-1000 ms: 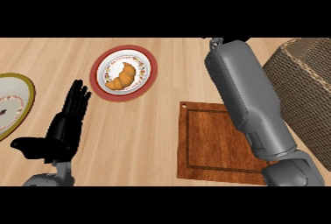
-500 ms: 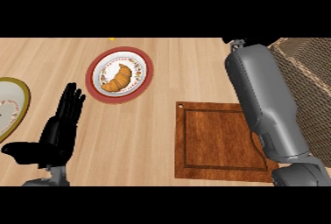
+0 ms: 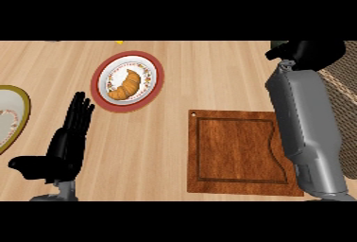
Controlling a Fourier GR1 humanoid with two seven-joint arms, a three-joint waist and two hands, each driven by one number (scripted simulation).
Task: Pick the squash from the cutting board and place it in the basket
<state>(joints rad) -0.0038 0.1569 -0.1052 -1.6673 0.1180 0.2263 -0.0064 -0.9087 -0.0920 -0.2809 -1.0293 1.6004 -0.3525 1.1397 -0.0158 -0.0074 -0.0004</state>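
Head view is looking steeply down on a pale wooden worktop (image 3: 209, 71). At lower centre-right the dark cutting board (image 3: 241, 153) is lying bare, its recessed field showing no squash. The squash itself is not showing anywhere in the frame; judging by where the arm is, it is probably in or under the right hand, but that cannot be confirmed.

At the right the grey right forearm (image 3: 307, 127) is stretching up the frame, crossing the board's right edge, and its black right hand (image 3: 310, 52) is sitting at the upper right, over or just beside the woven basket (image 3: 343, 90) that is peeking in along the right edge. Whether its fingers are curled round anything or spread cannot be told, since the wrist is hiding them.

At lower left the left hand (image 3: 66, 142) is resting with fingers straight and pointing up the frame, holding nothing.

Upper left of centre, a red-rimmed plate (image 3: 115, 101) is carrying a croissant (image 3: 125, 84), and a gold-rimmed plate (image 3: 21, 106) is showing partly at the left edge.

As a judgement: a squash is likely firm-skinned, smooth, rounded and fairly weighty, so prone to rolling or slipping. Wrapping fingers and thumb round its thickest middle would suit, and lowering it well inside the basket before letting go.
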